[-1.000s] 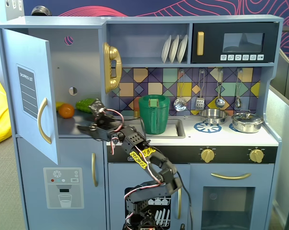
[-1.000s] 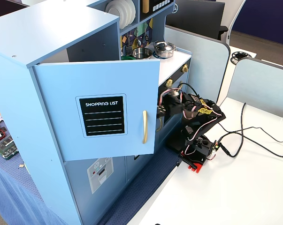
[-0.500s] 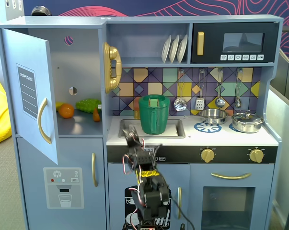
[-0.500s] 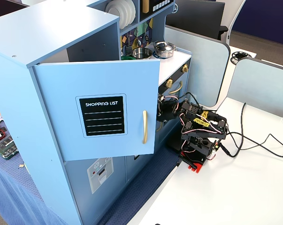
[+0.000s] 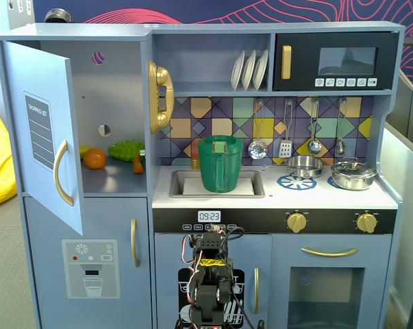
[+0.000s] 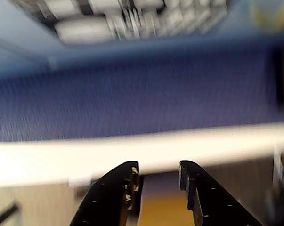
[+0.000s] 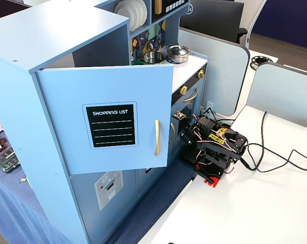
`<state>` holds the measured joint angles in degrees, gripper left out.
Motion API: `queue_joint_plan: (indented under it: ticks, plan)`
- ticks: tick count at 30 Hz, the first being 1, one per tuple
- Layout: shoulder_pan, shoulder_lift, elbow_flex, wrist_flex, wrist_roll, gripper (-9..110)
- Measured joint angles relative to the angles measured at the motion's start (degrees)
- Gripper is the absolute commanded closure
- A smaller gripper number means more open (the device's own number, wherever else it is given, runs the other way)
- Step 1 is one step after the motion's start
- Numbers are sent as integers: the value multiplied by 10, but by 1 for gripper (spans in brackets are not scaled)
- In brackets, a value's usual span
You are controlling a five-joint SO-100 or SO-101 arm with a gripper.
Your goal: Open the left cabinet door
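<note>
Nearest in the wrist view, the black two-finger tool (image 6: pixel 158 176) shows its jaws parted with a clear gap and nothing between them; the rest of that view is blurred, with a pale horizontal strip and a dark blue textured surface behind. In both fixed views the folded black arm (image 7: pixel 214 147) sits low on the white bench (image 7: pixel 255 213), in front of the toy kitchen's lower doors. Well apart from it, up and to the left in a fixed view, the large blue-grey left cabinet door (image 5: pixel 45 130) with one black "SHOPPING LIST" chalkboard (image 7: pixel 111 125) and one curved gold handle (image 7: pixel 157 137) stands swung open. Behind it the open compartment holds an orange ball (image 5: pixel 94 158) and a bumpy green toy (image 5: pixel 126 150). Farther right stand one green pitcher (image 5: pixel 220 164) in the sink, one steel bowl (image 5: pixel 305 165), one lidded steel pot (image 5: pixel 353 174) and three white plates (image 5: pixel 250 69).
</note>
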<state>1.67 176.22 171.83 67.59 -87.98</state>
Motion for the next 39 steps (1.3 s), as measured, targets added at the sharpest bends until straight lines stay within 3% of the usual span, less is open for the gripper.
queue_joint_plan:
  ticks: [11, 39]
  plan:
    - [-17, 55, 1, 86, 47, 101]
    - [-47, 62, -2, 95, 4, 98]
